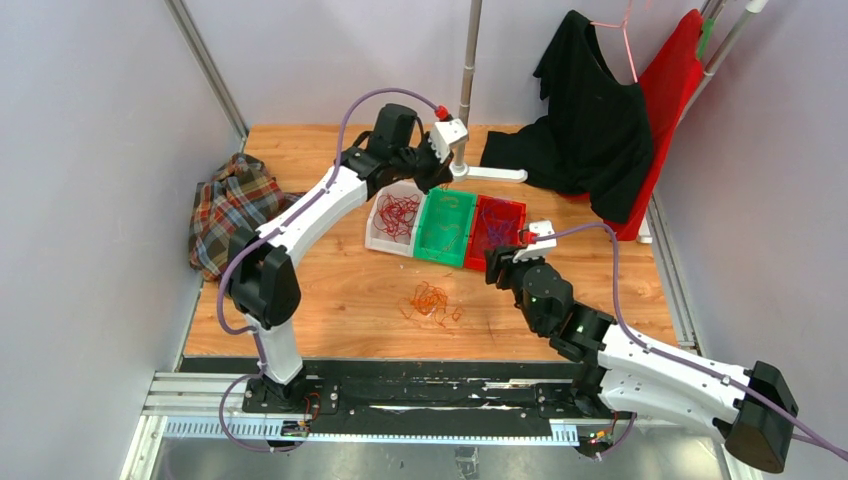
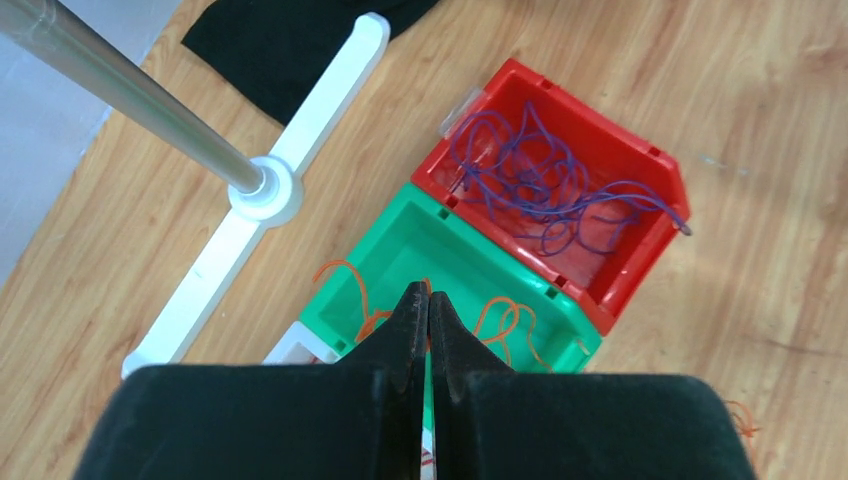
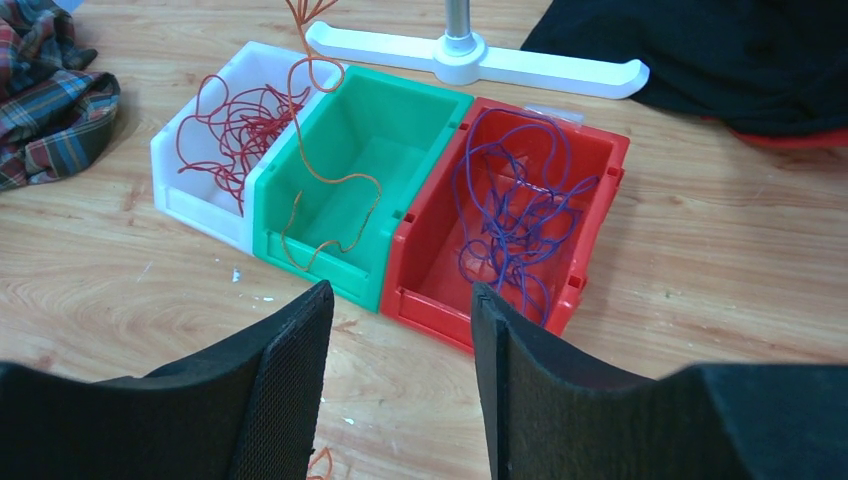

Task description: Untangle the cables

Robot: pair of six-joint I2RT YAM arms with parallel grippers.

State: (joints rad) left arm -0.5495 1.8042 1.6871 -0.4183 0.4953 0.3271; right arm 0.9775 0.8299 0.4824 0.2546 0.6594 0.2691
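Observation:
Three bins stand in a row: a white bin (image 1: 383, 237) with red wires (image 3: 235, 125), a green bin (image 3: 300, 165) and a red bin (image 3: 600, 150) with purple wires (image 3: 505, 200). My left gripper (image 2: 428, 295) hangs above the green bin (image 1: 445, 228), shut on an orange wire (image 3: 352, 179) that trails down into that bin. A small orange clump (image 1: 432, 300) lies on the table in front of the bins. My right gripper (image 3: 400, 300) is open and empty, high over the table in front of the red bin (image 1: 497, 225).
A white stand foot with a metal pole (image 2: 265, 190) lies right behind the bins. A black garment (image 1: 590, 110) on a pink hanger, in front of a red garment, is at the back right. A plaid cloth (image 1: 232, 210) lies at the left edge.

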